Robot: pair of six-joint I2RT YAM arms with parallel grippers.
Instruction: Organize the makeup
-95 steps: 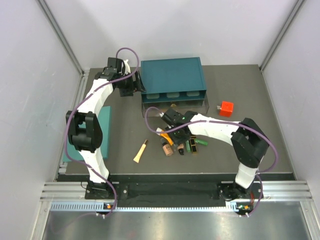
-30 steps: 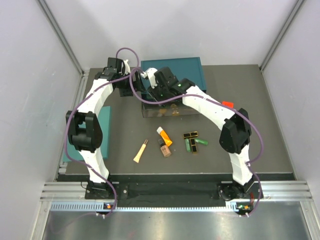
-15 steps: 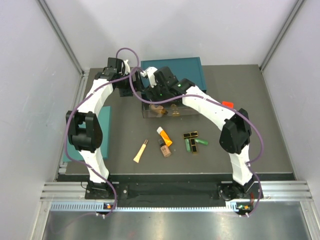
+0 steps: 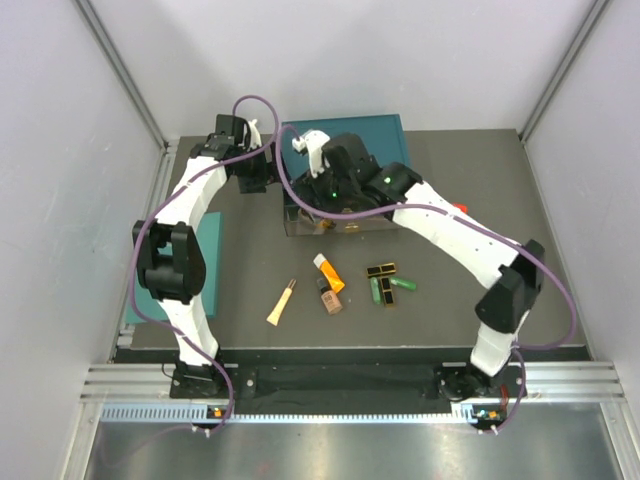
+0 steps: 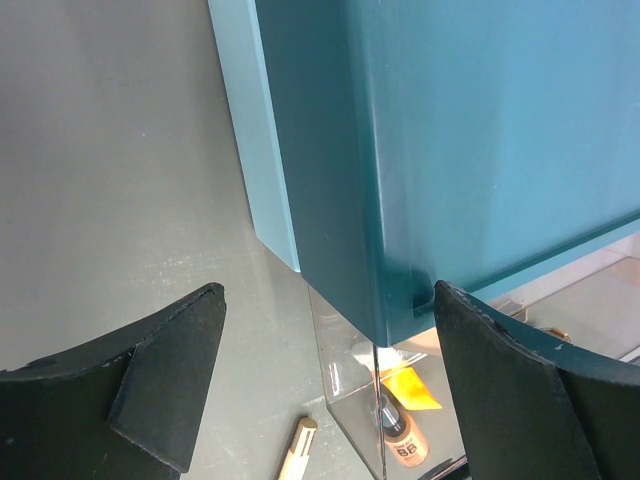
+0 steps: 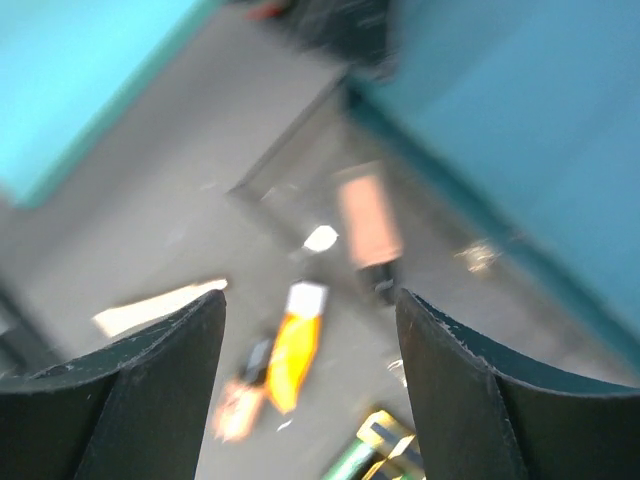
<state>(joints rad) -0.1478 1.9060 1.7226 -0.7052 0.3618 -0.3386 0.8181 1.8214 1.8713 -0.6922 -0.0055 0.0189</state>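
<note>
Makeup lies loose on the table: an orange-white tube point(image 4: 328, 272), a tan bottle point(image 4: 331, 298), a cream slim tube point(image 4: 281, 302), green sticks point(image 4: 385, 291) and a black-and-gold case point(image 4: 381, 270). My right gripper point(image 4: 320, 188) is open and empty above the clear drawer point(image 4: 298, 226) of the teal organizer point(image 4: 345, 145). In the blurred right wrist view a peach tube with a dark cap point(image 6: 366, 212) lies in that drawer. My left gripper point(image 5: 328, 295) is open, its jaws either side of the organizer's left front corner point(image 5: 400, 290).
A flat teal panel point(image 4: 208, 265) lies at the left beside the left arm. A red cube point(image 4: 458, 208) peeks out behind the right arm. The grey side walls stand close on both sides.
My right gripper went from the pile on the table up to the clear drawer. A peach tube now lies in the drawer, and the gripper is open. The left arm has not moved.
</note>
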